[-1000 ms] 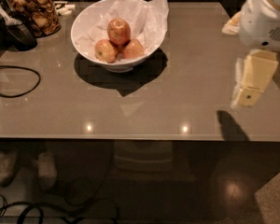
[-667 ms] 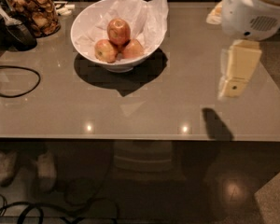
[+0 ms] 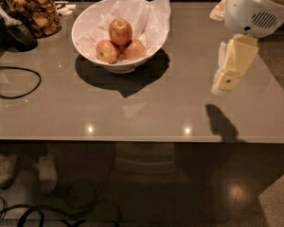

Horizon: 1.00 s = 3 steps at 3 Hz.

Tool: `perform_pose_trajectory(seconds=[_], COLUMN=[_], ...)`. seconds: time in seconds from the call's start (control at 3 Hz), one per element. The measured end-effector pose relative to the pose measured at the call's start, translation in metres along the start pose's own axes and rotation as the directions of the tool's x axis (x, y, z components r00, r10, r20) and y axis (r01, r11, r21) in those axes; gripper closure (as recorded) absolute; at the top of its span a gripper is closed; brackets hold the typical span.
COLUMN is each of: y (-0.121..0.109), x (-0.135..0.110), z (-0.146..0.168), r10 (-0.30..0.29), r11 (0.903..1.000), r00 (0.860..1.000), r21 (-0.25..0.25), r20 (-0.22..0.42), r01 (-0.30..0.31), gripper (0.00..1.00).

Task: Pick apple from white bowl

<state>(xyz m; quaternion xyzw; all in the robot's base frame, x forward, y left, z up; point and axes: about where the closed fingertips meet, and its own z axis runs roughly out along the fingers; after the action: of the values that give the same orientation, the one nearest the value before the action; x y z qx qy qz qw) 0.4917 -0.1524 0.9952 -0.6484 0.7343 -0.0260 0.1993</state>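
Observation:
The white bowl (image 3: 85, 27) stands at the back left of the table, lined with crumpled white paper (image 3: 151, 13). Three apples lie in it. The apple (image 3: 120, 31), red with a pale patch, sits on top of the other two: a yellower one (image 3: 106, 51) at front left and a pinkish-red one (image 3: 135, 49) at front right. My gripper (image 3: 226, 79) hangs from the white arm (image 3: 258, 6) at the right, above the table. It points down and stands well to the right of the bowl and apart from it, with nothing seen in it.
A glass jar of dried chips (image 3: 31, 11) and a dark pan (image 3: 19, 34) stand at the back left. A black cable (image 3: 14, 82) loops on the grey table (image 3: 132, 112) at the left. The table's front edge runs across the middle of the view.
The arm and gripper have moved left over the table, closer to the bowl. The bowl and the apples have not moved.

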Motion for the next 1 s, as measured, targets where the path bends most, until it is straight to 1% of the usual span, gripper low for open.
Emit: perform_pose_trajectory(seconds=[0.33, 0.67, 1.0], y=[-0.031, -0.066, -0.088], x=[-0.011, -0.026, -0.046], z=[0.012, 0.025, 0.038], r10=[0.093, 0.121, 0.104], r11=[0.9957, 0.9921, 0.9926], r00=[0.988, 0.974, 0.966], r21=[-0.016, -0.055, -0.086], r20=[0.123, 0.191, 0.237], r01=[-0.092, -0.112, -0.086], gripper=[0.00, 0.00, 0.00])
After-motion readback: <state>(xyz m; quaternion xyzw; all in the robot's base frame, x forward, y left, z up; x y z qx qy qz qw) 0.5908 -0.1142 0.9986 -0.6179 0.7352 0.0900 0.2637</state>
